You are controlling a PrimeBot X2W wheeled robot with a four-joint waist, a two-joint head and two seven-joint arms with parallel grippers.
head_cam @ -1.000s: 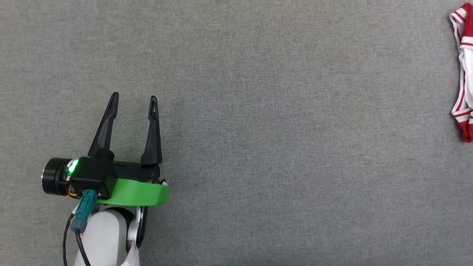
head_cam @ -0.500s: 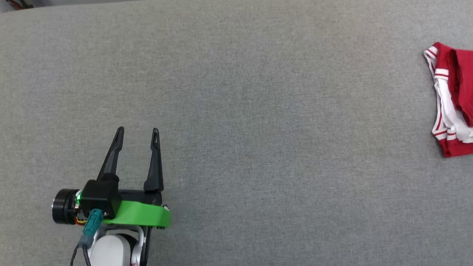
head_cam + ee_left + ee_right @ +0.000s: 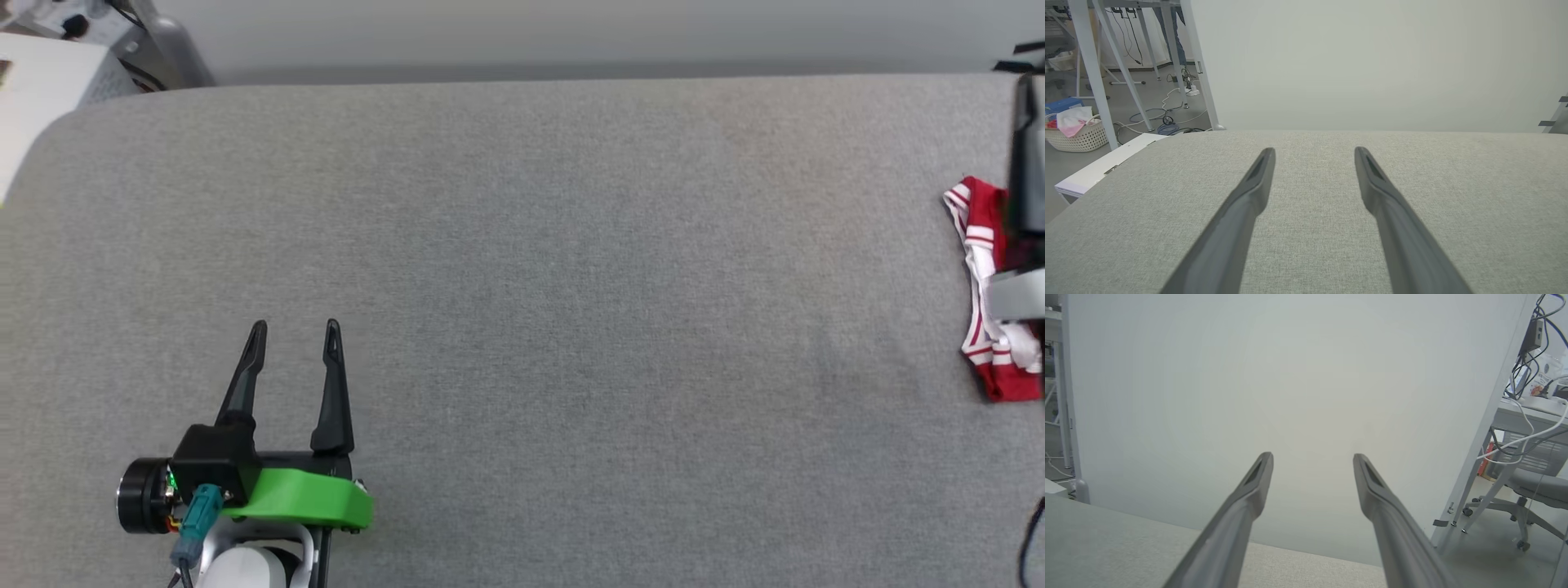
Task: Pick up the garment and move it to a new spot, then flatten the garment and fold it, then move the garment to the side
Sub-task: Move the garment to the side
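The garment (image 3: 980,269), red with white and red-white striped trim, lies folded on the grey table (image 3: 571,286) at the head view's right edge. A dark and grey part of my right arm (image 3: 1024,180) stands over it and hides its right side. In the right wrist view my right gripper (image 3: 1312,455) is open and empty, pointing past the table's far edge at the pale wall. My left gripper (image 3: 294,327) is far to the garment's left, at the lower left. It is open and empty over bare cloth, and the left wrist view shows the left gripper (image 3: 1314,150) the same way.
A pale wall (image 3: 571,33) runs behind the table's far edge. A white box (image 3: 33,90) sits off the far left corner. The left wrist view shows metal frame legs (image 3: 1090,73), a basket (image 3: 1073,130) and floor cables. A desk (image 3: 1527,412) and chair (image 3: 1535,486) stand to the right.
The head camera has tilted up, so the table's far edge and the wall have come into view. A dark part of my right arm now shows over the garment. The left gripper stays open.
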